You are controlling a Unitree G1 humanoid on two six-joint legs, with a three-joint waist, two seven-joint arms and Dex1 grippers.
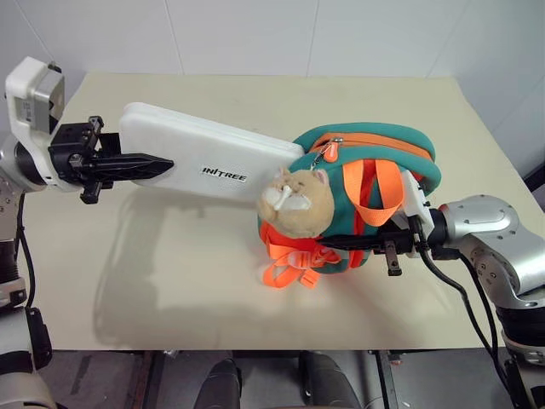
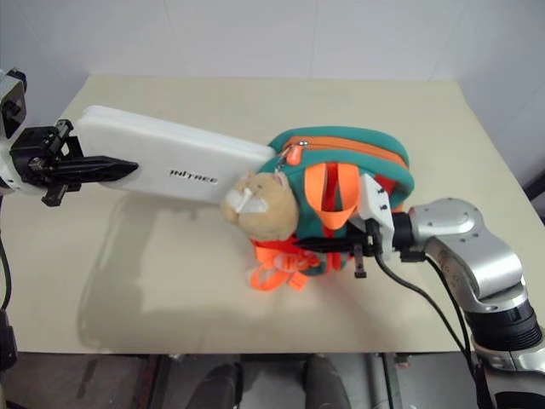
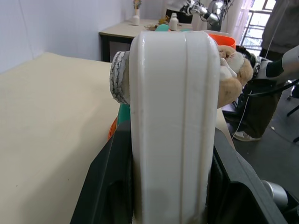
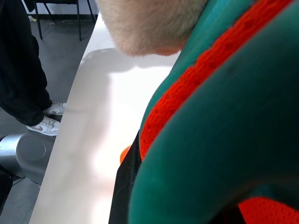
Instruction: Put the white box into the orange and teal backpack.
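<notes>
Holding my left gripper (image 1: pixel 149 164) level, fingers clamped on the flat white plastic box (image 1: pixel 204 153), whose far end meets the bag's opening. My right gripper (image 1: pixel 362 241), clenched, grips the small orange and teal fabric backpack (image 1: pixel 375 170) above the beige table (image 1: pixel 170 281).

The white box (image 1: pixel 204 153) looks like smooth hard plastic with a faint sheen. The orange and teal backpack (image 1: pixel 375 183) is soft matt cloth with woven orange webbing straps (image 1: pixel 294 264); its plush toy (image 1: pixel 294 203) is fuzzy. The table (image 1: pixel 170 281) is smooth and matt.
</notes>
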